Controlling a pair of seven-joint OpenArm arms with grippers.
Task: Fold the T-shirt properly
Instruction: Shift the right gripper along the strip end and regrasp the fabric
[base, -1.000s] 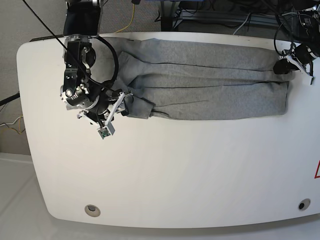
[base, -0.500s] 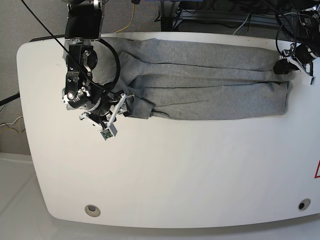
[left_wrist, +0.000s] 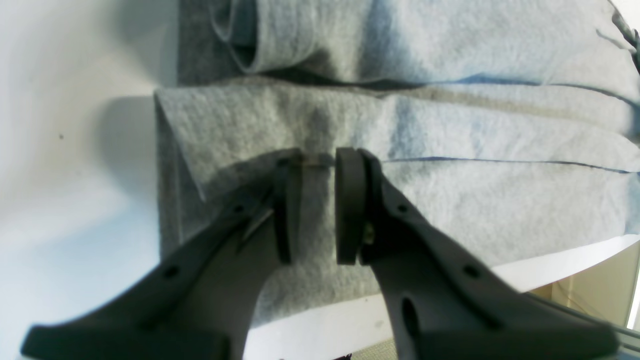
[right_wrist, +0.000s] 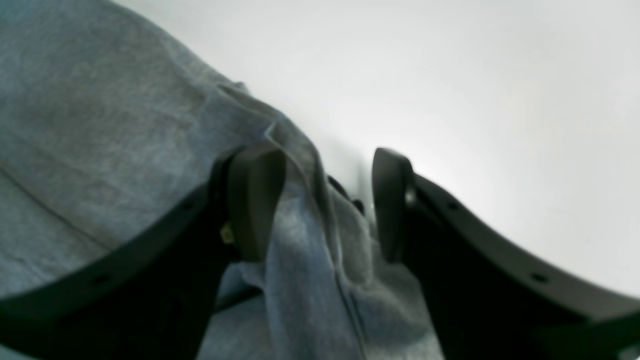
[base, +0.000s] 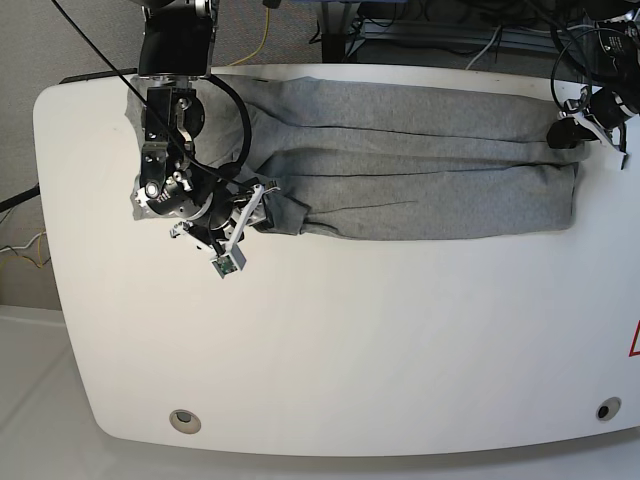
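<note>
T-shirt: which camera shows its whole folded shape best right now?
The base view: the T-shirt lies as one long folded band across the table's far side. The left wrist view shows only one end with stacked folds around the left gripper; the right wrist view shows a bunched edge between the right gripper fingers.

No readable text anywhere. Only sign-like thing is part of a red triangle sticker (base: 634, 341) at the white table's (base: 400, 340) edge in the base view, cut off by the frame.

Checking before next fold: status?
Left gripper narrowly open over T-shirt end. Right gripper open, straddling bunched sleeve fabric. Nothing in the way.
</note>
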